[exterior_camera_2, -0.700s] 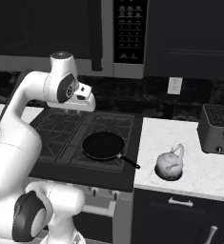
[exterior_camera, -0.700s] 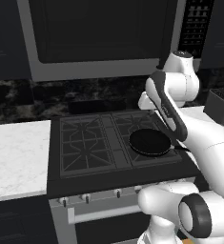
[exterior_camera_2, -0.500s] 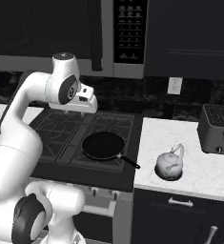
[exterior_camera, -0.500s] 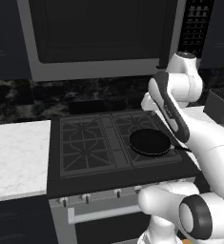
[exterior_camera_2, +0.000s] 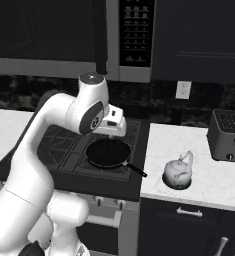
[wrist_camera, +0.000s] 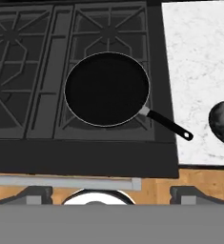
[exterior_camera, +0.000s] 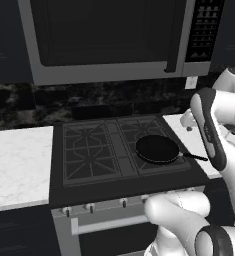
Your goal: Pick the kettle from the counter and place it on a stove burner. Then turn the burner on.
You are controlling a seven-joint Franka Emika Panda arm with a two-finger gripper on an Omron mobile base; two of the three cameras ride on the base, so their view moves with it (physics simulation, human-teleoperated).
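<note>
Gripper [exterior_camera_2: 114,131] jaws spread, nothing held, hovering above the frying pan [wrist_camera: 106,89] on the stove's front-right grate. Pan handle points toward 4 o'clock in the hand view. Kettle [exterior_camera_2: 178,171] sits upright on the counter [exterior_camera_2: 214,180], at the pan's 3 o'clock, near the toaster [exterior_camera_2: 227,135].

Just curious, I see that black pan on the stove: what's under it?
The pan sits on the front right burner; grate prongs poke out around its rim. The burner's middle is covered, so a flame can't be seen.
</note>
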